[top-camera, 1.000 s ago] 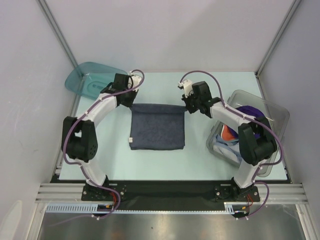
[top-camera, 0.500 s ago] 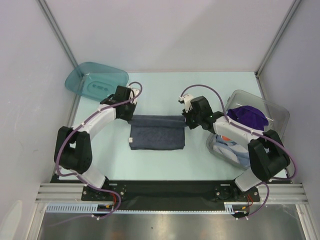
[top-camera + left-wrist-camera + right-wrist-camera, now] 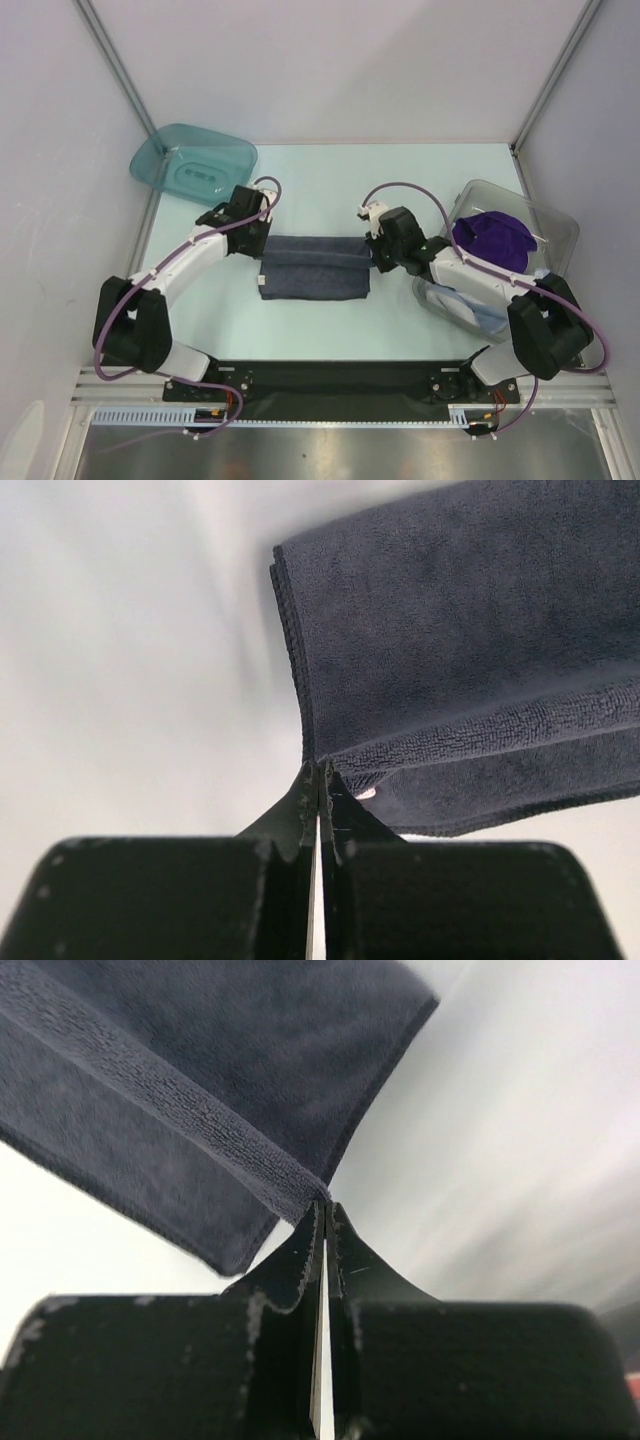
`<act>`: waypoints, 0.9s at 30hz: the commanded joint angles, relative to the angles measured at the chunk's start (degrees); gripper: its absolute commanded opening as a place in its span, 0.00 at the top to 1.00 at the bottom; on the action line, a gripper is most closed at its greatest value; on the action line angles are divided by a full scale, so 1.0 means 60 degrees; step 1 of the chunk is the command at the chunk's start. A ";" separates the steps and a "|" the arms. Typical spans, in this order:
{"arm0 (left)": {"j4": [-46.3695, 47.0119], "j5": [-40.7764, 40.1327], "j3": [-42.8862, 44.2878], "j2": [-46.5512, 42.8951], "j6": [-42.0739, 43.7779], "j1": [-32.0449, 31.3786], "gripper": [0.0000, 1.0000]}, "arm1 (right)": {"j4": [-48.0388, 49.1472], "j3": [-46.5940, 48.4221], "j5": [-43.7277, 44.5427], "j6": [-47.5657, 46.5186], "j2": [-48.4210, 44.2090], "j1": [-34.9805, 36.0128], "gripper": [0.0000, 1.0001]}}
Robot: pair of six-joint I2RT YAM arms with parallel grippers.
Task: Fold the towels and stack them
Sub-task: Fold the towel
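Pale table (image 3: 320, 170), clear bin (image 3: 560, 225) at 3 o'clock holding a purple towel (image 3: 492, 236), teal tray (image 3: 190, 165) at 10 o'clock, dark grey-blue towel (image 3: 313, 275) doubled over at centre, left gripper (image 3: 318, 775) pinched tight on its 10 o'clock corner, right gripper (image 3: 324, 1210) clamped on its 2 o'clock corner

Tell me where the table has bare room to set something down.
Bare table lies beyond the dark grey-blue cloth towel, between the teal plastic tray and the clear plastic bin, plus a strip on its near side. Crowded: both towel ends, pinched by left fingers and right fingers.
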 commanded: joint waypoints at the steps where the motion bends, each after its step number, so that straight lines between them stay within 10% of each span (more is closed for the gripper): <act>1: -0.0267 -0.0216 -0.0234 -0.0454 -0.0435 -0.0126 1.00 | -0.0204 -0.0329 0.0525 0.0438 -0.0469 0.0223 1.00; 27: -0.1218 -0.0507 -0.1216 -0.0207 -0.1723 -0.0624 1.00 | -0.0687 -0.0974 0.0555 0.1480 -0.0471 0.0912 1.00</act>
